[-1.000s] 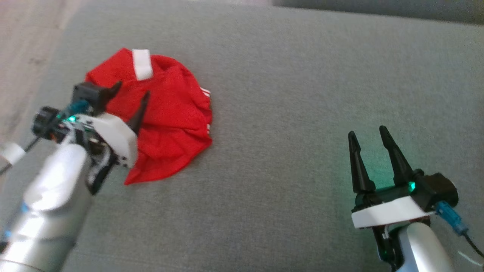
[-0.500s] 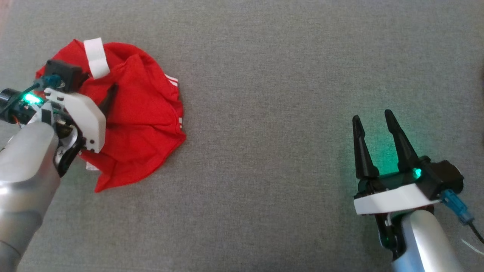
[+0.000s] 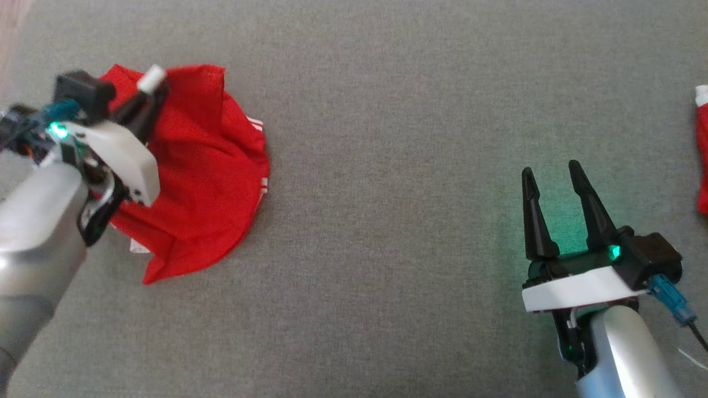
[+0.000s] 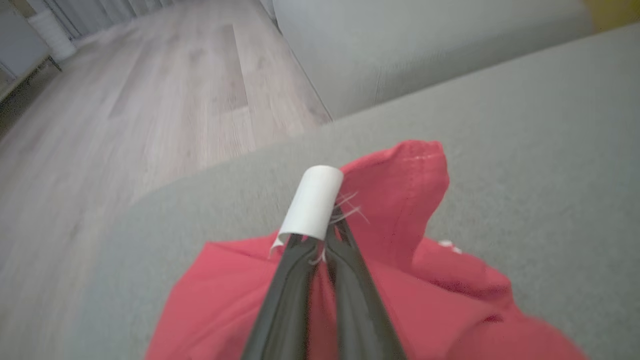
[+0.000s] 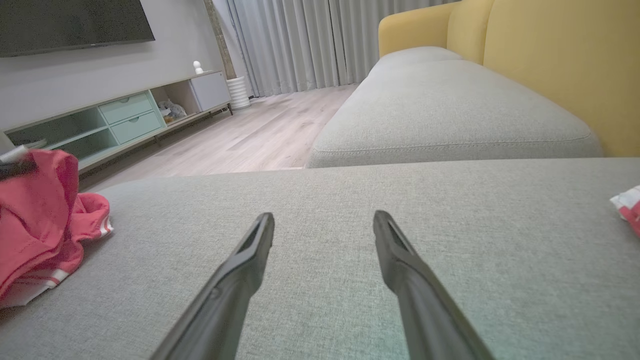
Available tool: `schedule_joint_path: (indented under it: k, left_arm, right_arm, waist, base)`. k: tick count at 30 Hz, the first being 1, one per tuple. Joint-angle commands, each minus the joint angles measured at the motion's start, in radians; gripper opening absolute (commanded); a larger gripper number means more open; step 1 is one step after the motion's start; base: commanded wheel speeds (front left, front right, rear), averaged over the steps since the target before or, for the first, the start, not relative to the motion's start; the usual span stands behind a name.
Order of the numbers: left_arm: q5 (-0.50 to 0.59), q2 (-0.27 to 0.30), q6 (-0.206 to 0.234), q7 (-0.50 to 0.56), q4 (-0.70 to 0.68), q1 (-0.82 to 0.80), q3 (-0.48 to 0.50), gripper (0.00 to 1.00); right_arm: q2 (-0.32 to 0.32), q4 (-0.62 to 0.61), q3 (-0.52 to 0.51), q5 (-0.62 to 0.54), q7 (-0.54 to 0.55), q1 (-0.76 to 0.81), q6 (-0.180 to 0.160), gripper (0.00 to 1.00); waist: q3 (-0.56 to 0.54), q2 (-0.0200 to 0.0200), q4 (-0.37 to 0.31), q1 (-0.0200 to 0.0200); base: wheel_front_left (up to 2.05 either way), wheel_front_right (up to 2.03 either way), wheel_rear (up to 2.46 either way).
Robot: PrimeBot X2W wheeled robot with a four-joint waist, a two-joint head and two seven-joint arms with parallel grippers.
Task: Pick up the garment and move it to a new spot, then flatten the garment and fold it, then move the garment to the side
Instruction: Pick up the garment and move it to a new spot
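The garment point(image 3: 204, 166) is a crumpled red piece with white trim, lying at the left of the grey sofa seat point(image 3: 387, 166). My left gripper point(image 3: 152, 88) is shut on its upper edge, right at a white tab. In the left wrist view the garment point(image 4: 400, 200) bunches up around my shut left gripper point(image 4: 327, 220), and the white tab point(image 4: 312, 202) sticks out past the tips. My right gripper point(image 3: 553, 171) hovers open over bare cushion at the lower right. The right wrist view shows the right gripper point(image 5: 324, 220) holding nothing, with the garment point(image 5: 45, 210) far to the left.
Another red and white cloth point(image 3: 702, 160) lies at the seat's right edge, seen too as a cloth point(image 5: 627, 205) in the right wrist view. A yellow sofa back point(image 5: 550, 65) rises on the right. Wooden floor point(image 4: 125, 125) lies beyond the cushion's left edge.
My left gripper has shut on the garment's top edge and drawn it up, standing the white tab on end. The head camera shifted. The right gripper stayed open and moved a little.
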Motion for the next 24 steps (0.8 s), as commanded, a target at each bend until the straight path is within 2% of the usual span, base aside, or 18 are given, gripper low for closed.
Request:
schedule_joint_path:
  k: [1,6,10,13,19,24]
  left_arm:
    - [-0.006,0.062,0.002,-0.038,-0.021,-0.070,0.038,0.00]
    - [-0.030,0.075,0.004,-0.188,-0.072,-0.115,0.084,0.00]
    - [-0.037,0.085,0.040,-0.245,-0.130,-0.147,0.147,0.00]
    - [-0.036,0.093,0.080,-0.262,-0.190,-0.163,0.199,0.00]
    - [0.051,0.135,0.155,-0.271,-0.325,-0.183,0.244,0.00]
    - [0.091,0.144,0.185,-0.272,-0.422,-0.171,0.282,0.00]
  right_arm:
    - [-0.003,-0.023,0.019,-0.002,-0.011,-0.013,0.002,1.00]
    - [-0.003,-0.008,0.021,0.018,-0.011,0.006,0.002,1.00]
    - [-0.003,-0.006,0.028,0.033,-0.011,0.012,0.002,1.00]
    - [-0.003,-0.009,0.028,0.046,-0.011,0.015,0.002,1.00]
    - [-0.003,-0.015,0.034,0.069,-0.011,0.014,0.002,1.00]
    - [-0.003,-0.018,0.033,0.081,-0.011,0.010,0.002,1.00]
  waist:
    - [-0.020,0.0000,-0.001,0.0000]
    - [-0.085,0.0000,-0.002,0.0000]
    - [-0.119,0.0000,-0.012,0.0000]
    - [-0.130,0.0000,-0.026,0.0000]
    - [-0.127,0.0000,-0.067,0.0000]
    - [-0.126,0.0000,-0.103,0.0000]
  base:
    - [0.00,0.00,0.00]
    - [0.00,0.00,0.00]
    - [0.00,0.00,0.00]
    - [0.00,0.00,0.00]
    - [0.00,0.00,0.00]
    - [0.00,0.00,0.00]
